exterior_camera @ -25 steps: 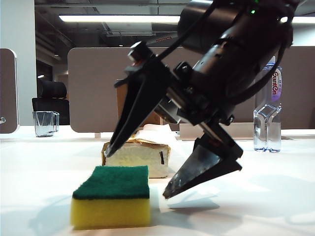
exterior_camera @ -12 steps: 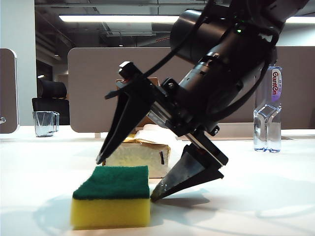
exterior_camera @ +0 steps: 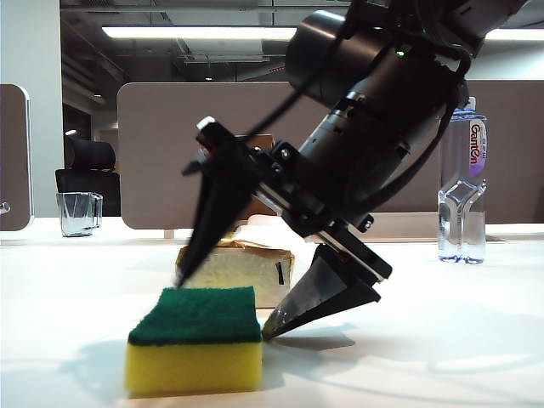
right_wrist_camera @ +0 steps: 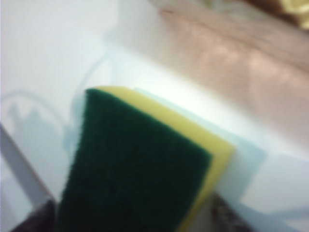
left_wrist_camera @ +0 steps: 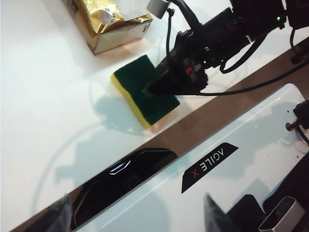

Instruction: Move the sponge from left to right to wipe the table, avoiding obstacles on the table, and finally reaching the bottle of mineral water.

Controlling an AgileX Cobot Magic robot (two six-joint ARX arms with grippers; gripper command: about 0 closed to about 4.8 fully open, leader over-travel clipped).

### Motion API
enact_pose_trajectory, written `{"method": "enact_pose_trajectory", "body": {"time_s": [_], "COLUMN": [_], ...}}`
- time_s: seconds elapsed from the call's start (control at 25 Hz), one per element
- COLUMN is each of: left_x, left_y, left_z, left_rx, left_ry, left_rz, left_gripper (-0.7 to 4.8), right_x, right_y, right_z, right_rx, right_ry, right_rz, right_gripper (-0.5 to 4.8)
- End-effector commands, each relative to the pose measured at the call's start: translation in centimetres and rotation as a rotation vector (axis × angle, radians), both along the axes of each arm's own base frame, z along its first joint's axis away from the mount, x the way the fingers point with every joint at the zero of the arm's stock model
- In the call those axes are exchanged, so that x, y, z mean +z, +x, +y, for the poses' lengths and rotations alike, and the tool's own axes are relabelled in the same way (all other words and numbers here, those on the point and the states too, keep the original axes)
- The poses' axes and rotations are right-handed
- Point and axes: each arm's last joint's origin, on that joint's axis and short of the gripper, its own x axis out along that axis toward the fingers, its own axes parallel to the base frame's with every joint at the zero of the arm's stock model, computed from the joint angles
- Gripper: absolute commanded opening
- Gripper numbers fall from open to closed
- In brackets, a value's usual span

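Nearest the exterior camera, the sponge (exterior_camera: 194, 351) lies flat on the tabletop (exterior_camera: 442, 340), green side up, and the right end effector (exterior_camera: 228, 303) is spread wide astride it, one finger over the far edge and the other at its right end, apparently to clamp it for wiping. Behind sit the tissue pack (exterior_camera: 238, 270) and box (exterior_camera: 255, 143), obstacles in the path, with the bottle (exterior_camera: 463, 189) far right. The left end effector (left_wrist_camera: 137, 220), spread and empty, hangs well apart from the sponge.

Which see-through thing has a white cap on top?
The bottle of mineral water, tall with a purple-white label, far right of the table. The little glass cup on the far left has no cap.
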Motion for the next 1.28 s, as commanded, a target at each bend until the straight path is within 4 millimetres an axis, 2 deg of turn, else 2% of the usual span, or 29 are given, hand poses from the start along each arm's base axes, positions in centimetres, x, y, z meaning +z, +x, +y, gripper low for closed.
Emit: {"method": "enact_pose_trajectory", "body": {"time_s": [0.04,0.76,0.92,1.28], "left_x": [0.1,0.1,0.1,0.1], "left_y": [-0.1,-0.1,-0.1,-0.1], "left_z": [0.0,0.0,0.0,0.0], "left_rx": [-0.001,-0.001,-0.001,-0.001], "left_ry": [-0.009,-0.009,-0.009,-0.009], "left_rz": [-0.008,-0.008,-0.008,-0.008], "left_gripper": [3.50,3.50,3.50,3.50], "right_x": [-1.1,-1.3,-1.4,-1.4], "right_y": [-0.4,-1.8,-1.9,-2.3], "right_z": [-0.8,-0.1,-0.1,0.2], "right_rx": [-0.039,-0.015,-0.011,0.003], "right_ry": [-0.120,-0.183,-0.190,-0.196], "right_rz": [0.038,0.046,0.054,0.046], "right_gripper": [4.17,4.14,3.22,3.00]}}
